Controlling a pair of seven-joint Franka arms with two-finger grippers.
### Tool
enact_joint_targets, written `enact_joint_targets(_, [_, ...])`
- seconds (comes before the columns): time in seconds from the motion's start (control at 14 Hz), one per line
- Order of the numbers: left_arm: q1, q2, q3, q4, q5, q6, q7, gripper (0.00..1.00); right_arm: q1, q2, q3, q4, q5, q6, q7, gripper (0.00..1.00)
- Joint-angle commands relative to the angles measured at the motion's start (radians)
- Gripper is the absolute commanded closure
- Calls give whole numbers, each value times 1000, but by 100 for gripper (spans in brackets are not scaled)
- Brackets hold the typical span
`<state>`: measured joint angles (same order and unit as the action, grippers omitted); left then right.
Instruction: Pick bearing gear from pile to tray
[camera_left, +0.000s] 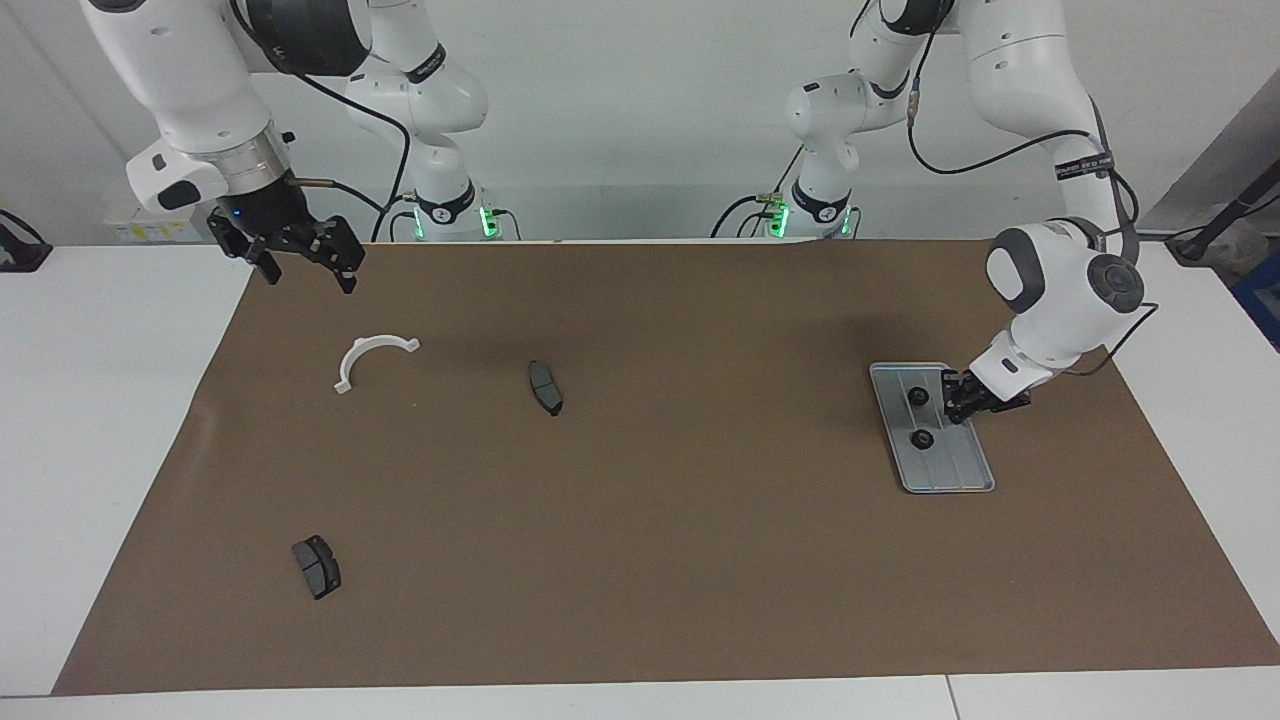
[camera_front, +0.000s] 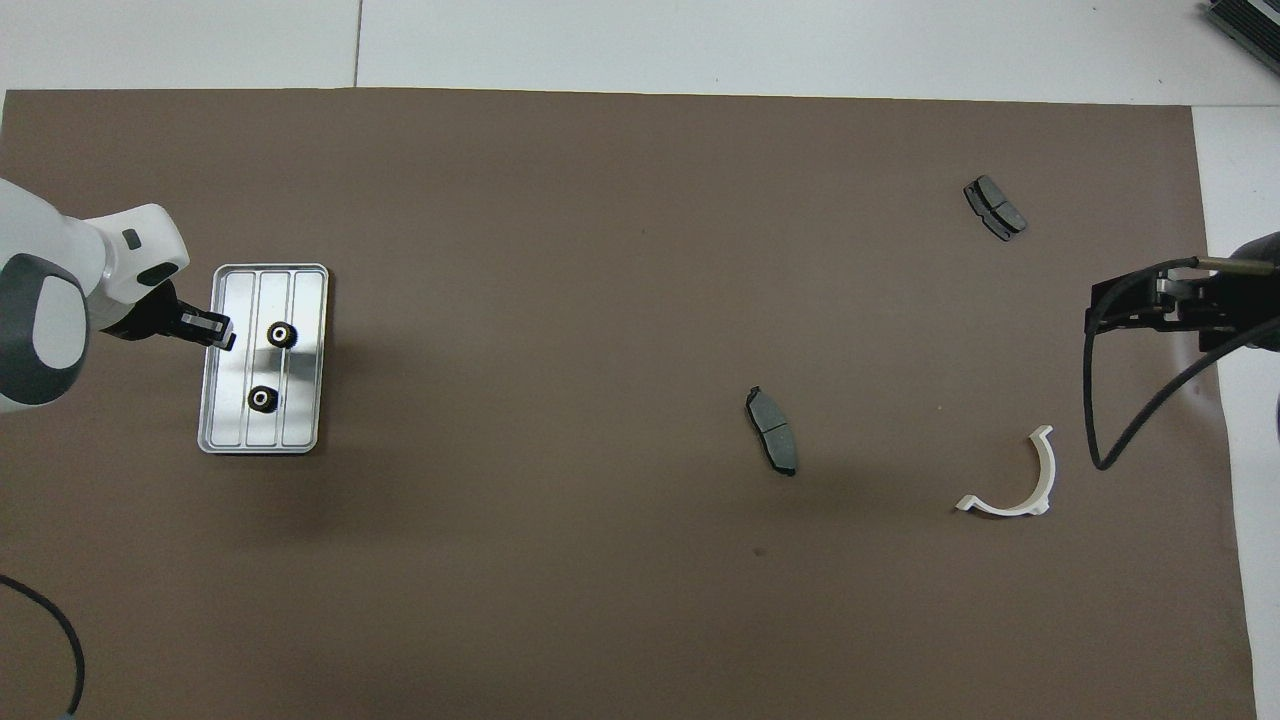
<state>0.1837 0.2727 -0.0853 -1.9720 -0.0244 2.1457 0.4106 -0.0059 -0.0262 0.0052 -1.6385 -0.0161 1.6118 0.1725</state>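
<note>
From across the surface, you see the left gripper (camera_left: 958, 406) over the tray (camera_left: 960, 470), jaws closed, though whether on a gear you cannot tell. The right gripper (camera_left: 300, 258) waits, jaws apart.

From above, two gears (camera_front: 282, 336) sit in the tray (camera_front: 300, 430); the right gripper (camera_front: 1130, 305) is partly cut off.

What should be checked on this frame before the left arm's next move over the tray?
1. Tray flat on the mat: ok.
2. Two bearing gears lie in the tray: ok.
3. Left gripper over the tray's edge, shut: ok.
4. Gear held in the left gripper: cannot tell.
5. Right gripper open, waiting at its own end near the white bracket: ok.
6. More gears left on the mat: none seen.
</note>
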Motion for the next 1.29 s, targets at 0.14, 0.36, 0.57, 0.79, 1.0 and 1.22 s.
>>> enact_joint_targets(0.14, [20, -43, -11, -42, 6, 25, 7, 55, -8, -23, 7, -23, 7, -1, -25, 0])
enact_joint_targets(0.36, [5, -46, -13, 8, 6, 7, -2, 38, -8, -23, 7, -23, 7, -1, -25, 0])
enact_joint_targets(0.57, [-7, -50, -22, 163, 6, -137, -45, 1, -8, -23, 7, -23, 7, -1, -25, 0])
enact_joint_targets(0.79, [-27, -61, -22, 295, 6, -281, -73, 0, -8, -23, 7, -23, 7, 0, -25, 0])
enact_joint_targets(1.0, [-47, -117, -24, 338, 8, -380, -79, 0, -8, -23, 7, -23, 7, -1, -25, 0])
enact_joint_targets(1.22, [-49, -219, -25, 332, 6, -455, -81, 0, -8, -23, 7, -23, 7, -1, -25, 0])
